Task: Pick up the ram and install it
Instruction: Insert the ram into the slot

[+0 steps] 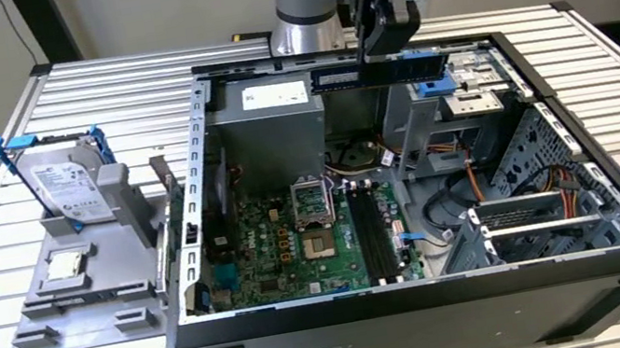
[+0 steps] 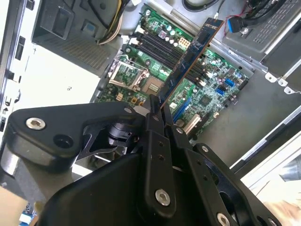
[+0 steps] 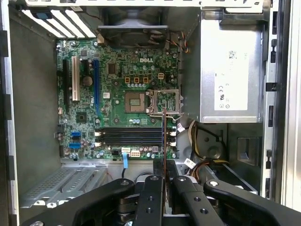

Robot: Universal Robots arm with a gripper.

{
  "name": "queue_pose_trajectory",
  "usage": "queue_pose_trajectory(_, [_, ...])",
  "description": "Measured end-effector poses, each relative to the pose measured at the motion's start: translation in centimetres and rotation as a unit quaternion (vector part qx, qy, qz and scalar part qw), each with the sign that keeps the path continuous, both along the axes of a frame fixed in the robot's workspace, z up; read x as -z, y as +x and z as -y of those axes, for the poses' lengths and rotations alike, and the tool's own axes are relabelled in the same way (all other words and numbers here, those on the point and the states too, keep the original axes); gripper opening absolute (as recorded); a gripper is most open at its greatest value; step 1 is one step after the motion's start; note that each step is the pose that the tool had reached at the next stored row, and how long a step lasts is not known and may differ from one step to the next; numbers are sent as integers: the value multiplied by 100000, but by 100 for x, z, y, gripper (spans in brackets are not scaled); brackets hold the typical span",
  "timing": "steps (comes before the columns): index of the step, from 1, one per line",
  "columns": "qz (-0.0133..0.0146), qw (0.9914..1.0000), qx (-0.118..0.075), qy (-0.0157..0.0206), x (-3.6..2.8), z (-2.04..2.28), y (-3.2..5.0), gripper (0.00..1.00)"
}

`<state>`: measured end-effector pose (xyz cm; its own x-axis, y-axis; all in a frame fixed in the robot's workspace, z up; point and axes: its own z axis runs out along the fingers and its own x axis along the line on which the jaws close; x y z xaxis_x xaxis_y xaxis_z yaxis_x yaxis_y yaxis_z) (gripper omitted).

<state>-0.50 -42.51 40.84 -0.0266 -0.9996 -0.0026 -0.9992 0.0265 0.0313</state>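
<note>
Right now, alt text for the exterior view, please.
The gripper holds the ram level above the open computer case, whose motherboard lies exposed below. At the exterior view's left, a hard drive stands on a gray fixture.

my arm reads as a smooth silver-grey tube with a light blue cap at its joint. the gripper on it is matte black all over. in the second wrist view i see its broad, rounded linkage plates, two narrow flat fingers with small recessed holes, and shiny silver screws at the pivots.
</note>
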Motion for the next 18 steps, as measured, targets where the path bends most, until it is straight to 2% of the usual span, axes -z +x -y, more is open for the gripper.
queue_pose_trajectory(3, [2,99999,425,1,0,0,0,0])
queue_pose_trajectory(6, [2,99974,2278,-2,0,0,0,0])
queue_pose_trajectory(10, [0,99855,5388,0,0,0,0,0])
queue_pose_trajectory(12, [0,99749,7082,2,0,0,0,0])
queue_pose_trajectory(15, [1,99537,9612,2,0,0,0,0])
queue_pose_trajectory(18, [-1,99253,12198,4,0,0,0,0])
